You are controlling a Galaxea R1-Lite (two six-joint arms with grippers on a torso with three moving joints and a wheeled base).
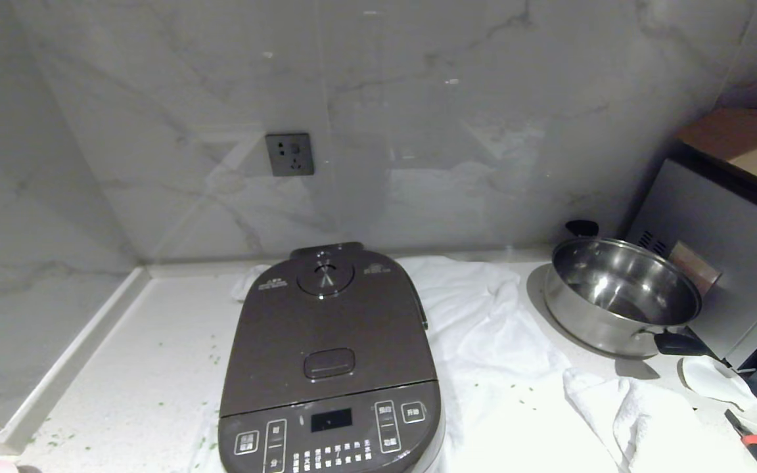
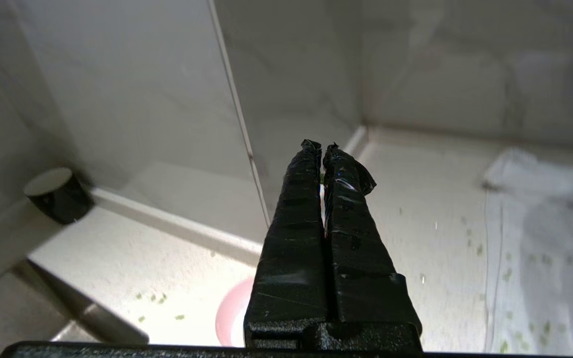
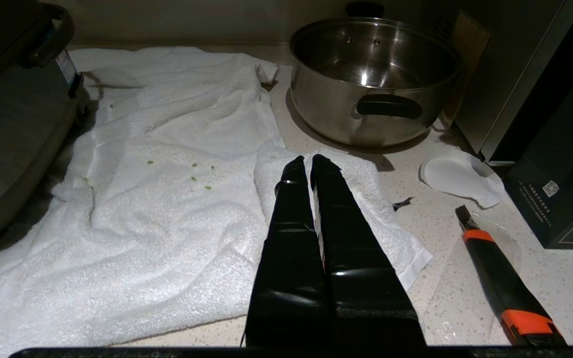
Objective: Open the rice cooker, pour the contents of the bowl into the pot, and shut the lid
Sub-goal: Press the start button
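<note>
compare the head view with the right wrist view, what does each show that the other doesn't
Only the head view shows the dark brown rice cooker's closed lid, its button panel and the grey wall socket.

Only the right wrist view shows the right gripper, jaws shut, hanging over a white towel, with all of the orange-and-black utility knife beside it.

Both show the shiny steel pan with black handles, the rumpled white towel flecked with small green bits, and the side of the cooker.

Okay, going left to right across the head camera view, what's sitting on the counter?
Scattered green bits → rice cooker, lid shut → white towel → steel pan → grey appliance
</note>
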